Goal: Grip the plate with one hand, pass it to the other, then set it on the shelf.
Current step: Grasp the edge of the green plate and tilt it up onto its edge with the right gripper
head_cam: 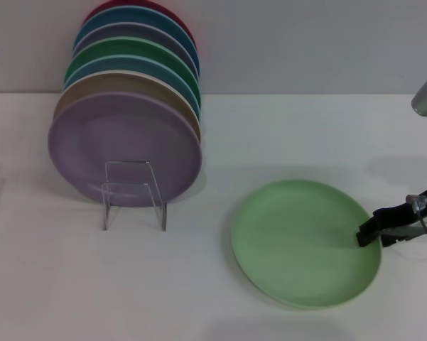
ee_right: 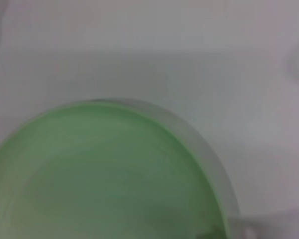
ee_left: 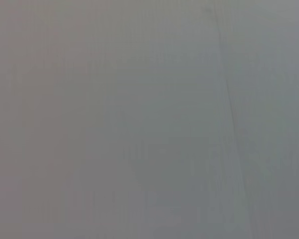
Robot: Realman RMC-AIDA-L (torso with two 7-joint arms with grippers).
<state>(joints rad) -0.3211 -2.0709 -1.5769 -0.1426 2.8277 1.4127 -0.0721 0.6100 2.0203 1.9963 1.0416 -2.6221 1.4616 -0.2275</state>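
Note:
The pale mint-green plate point(head_cam: 302, 241) lies on the white table at the right of centre. It also fills the near part of the right wrist view point(ee_right: 99, 174). My right gripper point(head_cam: 369, 233) reaches in from the right edge, its black fingers closing on the plate's right rim. The clear shelf point(head_cam: 133, 195) stands to the left, with its thin front loop toward me. It holds several upright plates, the lilac plate point(head_cam: 124, 145) in front. My left gripper is out of view, and the left wrist view shows only a blank grey surface.
Behind the lilac plate stand tan, blue, dark green point(head_cam: 131, 53) and red plates, leaning against the back wall. White table point(head_cam: 270, 135) lies between the rack and the mint plate, and in front of both.

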